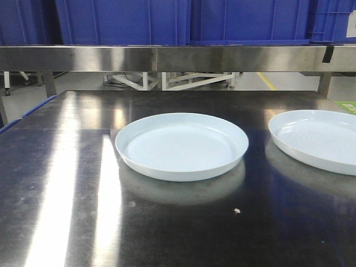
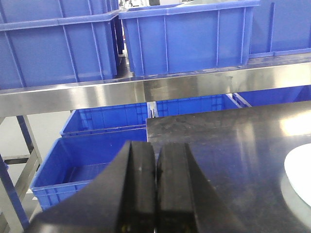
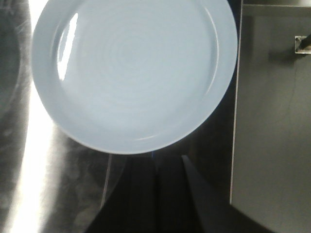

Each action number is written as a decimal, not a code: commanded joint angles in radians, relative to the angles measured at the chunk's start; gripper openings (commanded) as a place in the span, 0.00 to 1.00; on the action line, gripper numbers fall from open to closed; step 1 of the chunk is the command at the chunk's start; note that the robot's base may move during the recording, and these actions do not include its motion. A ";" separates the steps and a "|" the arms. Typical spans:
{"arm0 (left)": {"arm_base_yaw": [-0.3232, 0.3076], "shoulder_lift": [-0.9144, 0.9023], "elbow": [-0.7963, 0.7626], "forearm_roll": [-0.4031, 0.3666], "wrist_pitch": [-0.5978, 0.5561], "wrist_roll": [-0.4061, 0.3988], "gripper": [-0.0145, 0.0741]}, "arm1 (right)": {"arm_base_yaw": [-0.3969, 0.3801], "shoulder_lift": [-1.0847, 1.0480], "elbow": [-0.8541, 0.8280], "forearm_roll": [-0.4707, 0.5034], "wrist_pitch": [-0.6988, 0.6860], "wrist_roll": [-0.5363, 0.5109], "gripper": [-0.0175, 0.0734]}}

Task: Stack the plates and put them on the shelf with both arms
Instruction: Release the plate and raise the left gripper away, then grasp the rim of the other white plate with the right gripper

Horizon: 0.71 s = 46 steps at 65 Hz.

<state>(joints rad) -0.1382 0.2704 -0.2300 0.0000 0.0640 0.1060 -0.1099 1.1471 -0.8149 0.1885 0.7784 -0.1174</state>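
While the centre plate (image 1: 181,146) and right plate (image 1: 320,139) lie apart on the table (image 1: 67,194), unstacked, we judge one serves each arm; left gripper (image 2: 155,165) pressed together, empty, near the table's left edge; right gripper (image 3: 156,187) likewise, above a plate.

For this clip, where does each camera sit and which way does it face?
Front view: near the table, facing obliquely down across it at the middle plate, right plate and shelf; no robot parts show.
Left wrist: behind the shut left gripper, facing the shelf and blue crates.
Right wrist: above a plate, looking down; right gripper fingers together at the bottom.
Front and left-wrist views share the shelf and crates.
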 commanded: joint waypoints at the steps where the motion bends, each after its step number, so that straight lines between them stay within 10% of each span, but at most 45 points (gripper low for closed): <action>1: 0.001 0.004 -0.030 -0.008 -0.082 -0.006 0.26 | -0.055 0.069 -0.103 -0.001 -0.013 -0.013 0.28; 17: 0.001 0.004 -0.030 -0.008 -0.082 -0.006 0.26 | -0.123 0.278 -0.268 -0.002 0.030 -0.013 0.61; 46: 0.001 0.004 -0.030 -0.008 -0.082 -0.006 0.26 | -0.121 0.565 -0.481 -0.013 0.097 -0.014 0.62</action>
<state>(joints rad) -0.1382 0.2704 -0.2300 0.0000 0.0640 0.1060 -0.2243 1.7264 -1.2459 0.1831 0.8759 -0.1215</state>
